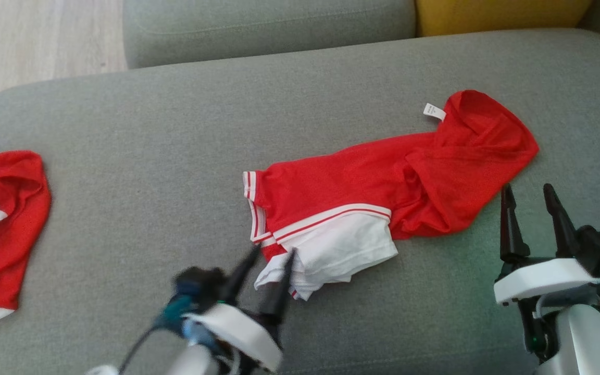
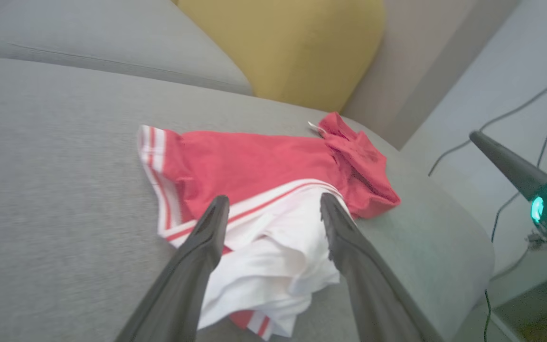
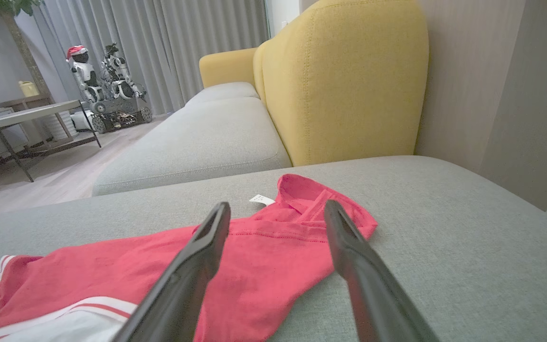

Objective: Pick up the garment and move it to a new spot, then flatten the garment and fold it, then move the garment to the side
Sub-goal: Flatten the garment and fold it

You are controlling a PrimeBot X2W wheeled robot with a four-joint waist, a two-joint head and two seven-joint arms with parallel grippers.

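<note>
Lying crumpled on the grey sofa (image 1: 149,130) is the garment (image 1: 362,192). Left gripper (image 1: 273,252) and right gripper (image 1: 526,188) both gape empty.

You have the jersey (image 1: 362,182) lying across the middle of the sofa seat cushion (image 1: 149,130), its length running left to right, with its label (image 1: 434,111) at the far right end. A second garment (image 1: 3,219) lies well apart at the cushion's left edge. Your left gripper (image 1: 273,251) sits at the jersey's near left corner. Your right gripper (image 1: 526,187) stands just beside its near right end. Behind lies another seat cushion (image 1: 269,26), with a backrest cushion (image 1: 498,15) to its right and the floor (image 1: 34,36) to its left.
</note>
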